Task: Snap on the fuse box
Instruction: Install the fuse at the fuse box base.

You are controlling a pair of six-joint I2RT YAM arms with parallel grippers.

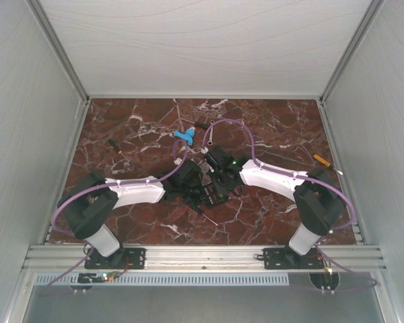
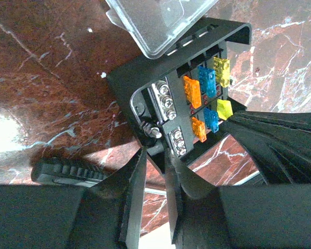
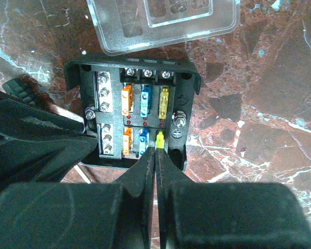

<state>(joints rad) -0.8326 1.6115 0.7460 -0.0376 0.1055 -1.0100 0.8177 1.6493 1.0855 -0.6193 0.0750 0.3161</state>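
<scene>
A: How will the fuse box (image 3: 140, 119) handle?
B: Light and stiff, I'd judge: moulded plastic that would skate on the polished table (image 1: 269, 128) unless braced. Take it by the outer wall, not across the fuses. The clear lid (image 3: 166, 23) looks thin and springy, so hold it by two opposite edges and press evenly.
A: Where is it?
B: Mid-table, somewhat toward the near edge, between the arms, open side up. The lid lies just beside its far side, not on.
A: And the tools?
B: The left tool (image 2: 155, 153) pinches the box's rim at a corner. The right tool (image 3: 155, 153) has its fingers pressed together, tips at a yellow fuse (image 3: 159, 139) in the near row. Whether it nips that fuse I cannot tell.
A: What do the views add?
B: Only the top view shows the whole table, with a blue piece (image 1: 183, 135) toward the far edge, but there the box is a dark blur. The wrist views show its fuses and screws
</scene>
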